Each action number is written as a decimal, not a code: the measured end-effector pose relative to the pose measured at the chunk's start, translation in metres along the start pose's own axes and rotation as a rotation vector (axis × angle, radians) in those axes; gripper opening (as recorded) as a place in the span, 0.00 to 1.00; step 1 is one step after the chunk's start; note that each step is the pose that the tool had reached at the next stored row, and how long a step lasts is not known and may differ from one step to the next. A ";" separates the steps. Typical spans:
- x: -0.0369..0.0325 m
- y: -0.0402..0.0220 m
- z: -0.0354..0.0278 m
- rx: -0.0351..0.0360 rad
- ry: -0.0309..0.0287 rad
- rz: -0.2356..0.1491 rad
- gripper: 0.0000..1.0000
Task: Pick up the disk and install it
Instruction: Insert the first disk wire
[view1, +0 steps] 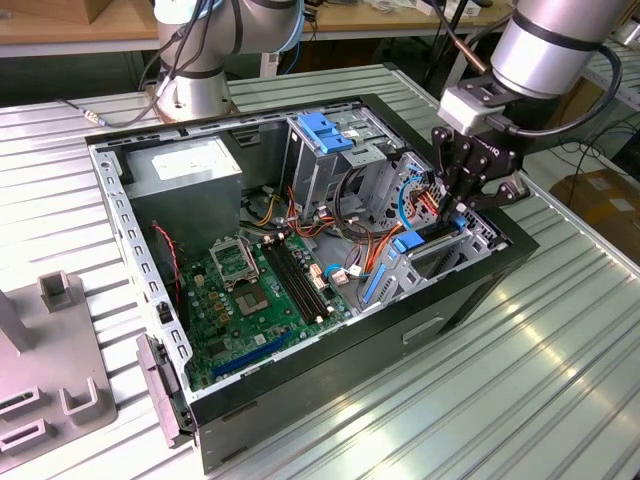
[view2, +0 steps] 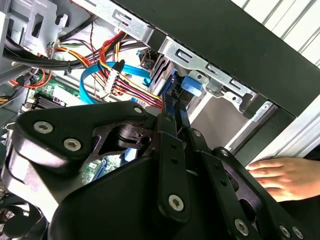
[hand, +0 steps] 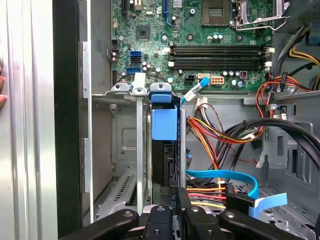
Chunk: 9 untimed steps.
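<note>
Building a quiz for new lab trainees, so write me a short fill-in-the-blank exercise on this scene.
1. The disk sits in a carrier of ____ plastic.
2. The gripper, jaws shut on the disk, holds it on edge inside the open computer case, whose circuit board is ____.
3. In the second wrist view, a person's ____ lies on the ribbed table just outside the case.

Missing words: blue; green; hand.
</note>
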<state>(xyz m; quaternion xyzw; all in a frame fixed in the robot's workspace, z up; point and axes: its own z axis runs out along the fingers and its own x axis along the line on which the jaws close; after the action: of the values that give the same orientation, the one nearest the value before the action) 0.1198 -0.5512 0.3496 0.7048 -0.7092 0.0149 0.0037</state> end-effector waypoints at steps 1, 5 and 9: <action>0.0001 0.0000 0.0005 0.0000 0.0000 0.000 0.16; 0.0005 0.0000 0.0016 0.0000 0.0000 0.000 0.16; 0.0008 0.0000 0.0027 0.0000 0.0001 0.000 0.16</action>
<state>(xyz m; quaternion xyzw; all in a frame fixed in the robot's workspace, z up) 0.1198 -0.5521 0.3469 0.7048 -0.7092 0.0149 0.0038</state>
